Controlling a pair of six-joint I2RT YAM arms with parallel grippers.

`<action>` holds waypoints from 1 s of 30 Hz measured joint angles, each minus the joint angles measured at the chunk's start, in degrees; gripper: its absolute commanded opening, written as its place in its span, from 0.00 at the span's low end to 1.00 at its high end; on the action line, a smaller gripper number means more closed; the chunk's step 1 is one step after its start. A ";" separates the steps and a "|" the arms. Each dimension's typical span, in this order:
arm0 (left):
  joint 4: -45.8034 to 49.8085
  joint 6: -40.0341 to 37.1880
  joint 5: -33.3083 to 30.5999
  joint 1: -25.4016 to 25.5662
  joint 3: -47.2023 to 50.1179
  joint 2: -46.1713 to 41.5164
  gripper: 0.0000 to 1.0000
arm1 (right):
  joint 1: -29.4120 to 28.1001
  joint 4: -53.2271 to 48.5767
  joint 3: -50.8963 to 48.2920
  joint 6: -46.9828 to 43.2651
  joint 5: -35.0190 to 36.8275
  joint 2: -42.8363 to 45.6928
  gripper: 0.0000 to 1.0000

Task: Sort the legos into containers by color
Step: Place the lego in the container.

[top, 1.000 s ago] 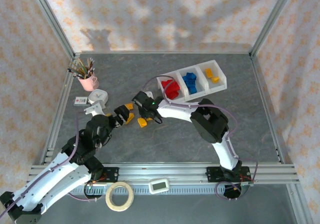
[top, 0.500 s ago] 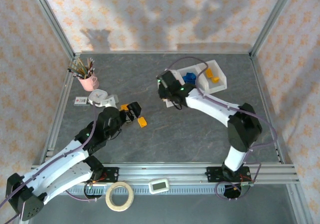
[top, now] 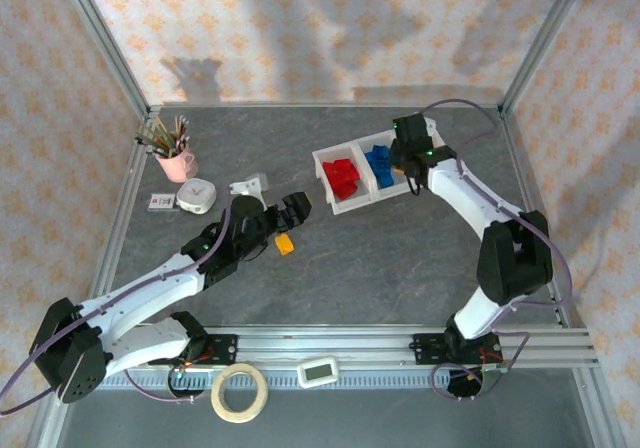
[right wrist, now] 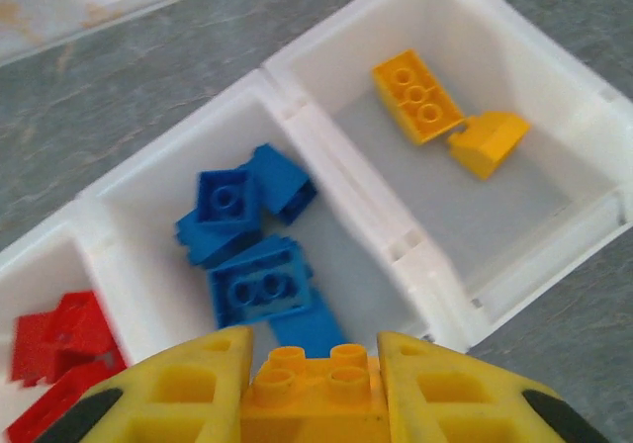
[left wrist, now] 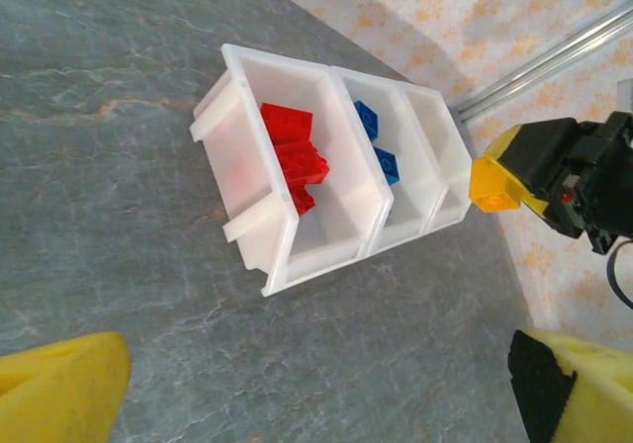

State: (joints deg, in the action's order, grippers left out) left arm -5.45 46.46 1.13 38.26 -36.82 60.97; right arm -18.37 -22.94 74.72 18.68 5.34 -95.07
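**Right gripper** (right wrist: 313, 410): closed on one orange brick (right wrist: 309, 369). The brick sits between the two yellow fingers (right wrist: 183, 389), studs up. The gripper hangs above the right part of the bins (right wrist: 297, 117), clear of them. From the right wrist view the held brick lies over the near edge of the middle compartment. The frames do not settle which compartment is exactly below it.

**Left gripper** (top: 293, 206): jaws wide apart, holding nothing. It is at table centre, left of the bins and just short of them. In the left wrist view its yellow pads (left wrist: 59, 384) stand at the two lower corners, with bare table between them.

**Bins**: one row of three joined white compartments, right of centre, running from near-left to far-right.
- Left compartment: red bricks (left wrist: 292, 146), several, piled.
- Middle compartment: blue bricks (right wrist: 242, 235), several, piled.
- Right compartment: two orange bricks (right wrist: 435, 102), lying side by side and touching at one corner.

**Loose brick** (top: 285, 245): one orange piece on the table, just on the near side of the left gripper and not touching it.

**Other items**: pink cup (top: 178, 163) of pencils at far left; tape roll (top: 238, 392) and timer (top: 320, 371) on the near rail.
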 measured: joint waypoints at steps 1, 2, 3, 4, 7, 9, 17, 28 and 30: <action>-0.44 -0.02 0.17 0.02 -0.28 0.59 0.99 | 0.81 0.37 0.48 -0.33 -0.07 -1.18 0.28; -0.83 -0.02 0.22 0.13 -0.61 1.20 0.99 | 1.60 0.79 1.07 -0.61 -0.33 -2.67 0.28; -1.40 -0.02 0.28 0.28 -0.74 1.60 0.99 | 2.14 1.03 1.60 -0.81 -0.42 -3.98 0.28; -1.92 -0.02 0.42 0.28 -0.90 1.95 0.99 | 2.75 1.31 2.40 -1.03 -0.50 -5.68 0.28; -2.97 -0.02 0.44 0.28 -1.20 2.67 0.99 | 4.22 0.96 5.88 -2.19 -0.39 -10.88 0.28; -3.04 -0.02 0.44 0.28 -1.44 2.93 0.99 | 5.14 0.92 8.63 -2.54 -0.46 -13.46 0.30; -3.26 -0.04 0.42 0.28 -1.95 3.23 0.99 | 9.20 0.79 16.26 -3.32 -2.36 -15.34 0.31; -3.39 -0.94 0.39 0.28 -3.06 5.14 0.99 | 10.45 -1.77 23.45 -5.20 -1.90 -25.22 0.53; -3.39 -1.31 0.37 0.28 -3.32 5.14 0.99 | 10.45 -2.45 23.65 -5.44 -1.90 -25.75 0.57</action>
State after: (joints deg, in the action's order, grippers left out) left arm -8.84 45.15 1.50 38.54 -40.14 66.11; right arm -7.92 -25.39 98.37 13.23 3.44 -120.81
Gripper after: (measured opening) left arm 0.991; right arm 0.538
